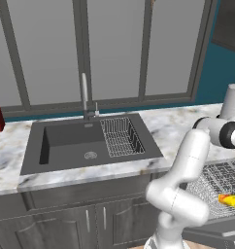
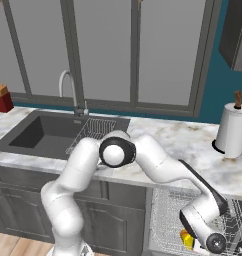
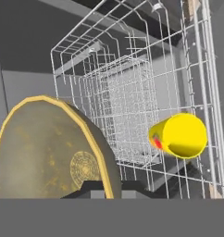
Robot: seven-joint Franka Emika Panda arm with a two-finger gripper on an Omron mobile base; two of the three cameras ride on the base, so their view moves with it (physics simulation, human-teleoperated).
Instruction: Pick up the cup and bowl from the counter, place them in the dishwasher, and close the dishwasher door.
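My gripper [image 3: 107, 189] is shut on the rim of the bowl [image 3: 49, 148], a dull olive dish with a golden edge, held on edge at the lower left of the hand view. Beyond it lies the dishwasher's wire rack [image 3: 132, 83]. The yellow cup [image 3: 178, 135] rests on its side in that rack, to the right of the bowl. In the left base view the cup [image 1: 229, 200] lies in the pulled-out rack [image 1: 211, 177] above the lowered dishwasher door [image 1: 214, 236]. My arm [image 2: 203, 215] reaches down from the marbled counter [image 2: 188, 145] to the rack [image 2: 165, 215].
A dark sink [image 1: 71, 143] with a faucet [image 1: 84, 95] and a small wire basket [image 1: 120, 136] sits left of the dishwasher. A paper towel roll [image 2: 232, 131] stands on the counter at the right, and a red block [image 2: 0, 97] at the far left. Dark cabinet doors [image 1: 75, 223] line the front.
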